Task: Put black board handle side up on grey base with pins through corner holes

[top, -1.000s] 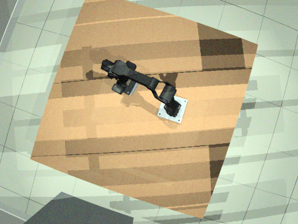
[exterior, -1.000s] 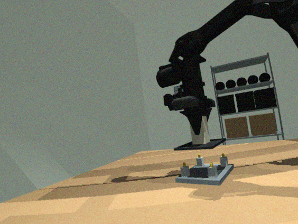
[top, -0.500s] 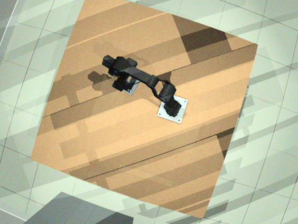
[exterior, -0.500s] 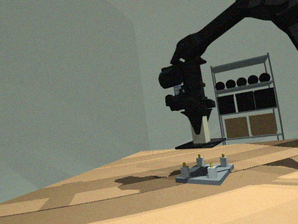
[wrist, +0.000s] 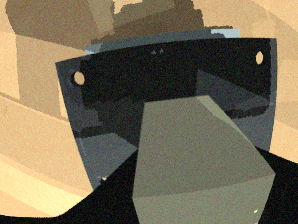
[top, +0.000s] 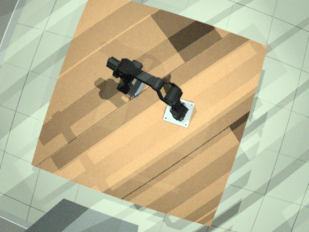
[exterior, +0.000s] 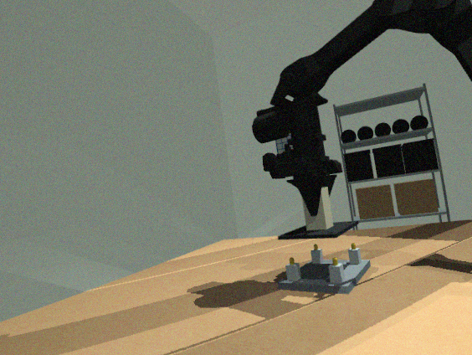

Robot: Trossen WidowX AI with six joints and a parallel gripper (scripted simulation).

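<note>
And we're poised over the surface (top: 175,153) (exterior: 138,310), the end effector (top: 129,67) (exterior: 315,211) (wrist: 185,149) closed firmly on the square handle (exterior: 326,215) (wrist: 195,167), the black board (exterior: 295,234) (wrist: 170,75) hanging beneath it, raised and looking near level. Now the relation that matters: the grey base (top: 140,90) (exterior: 357,272) (wrist: 225,33) sits left of the surface's middle in the top view, and from the end effector it lies toward the bottom edge, nearer the exterior camera. In the wrist view it peeks past the board's far edge, so these two aren't lined up! All four gold pins (exterior: 335,261) stand bare. The call, I'd say, is a sideways shift toward the base, still high, then square up the corners and lower. Come down early and the board's edge could catch a post. Whether it needs a twist, I can't tell from here.
</note>
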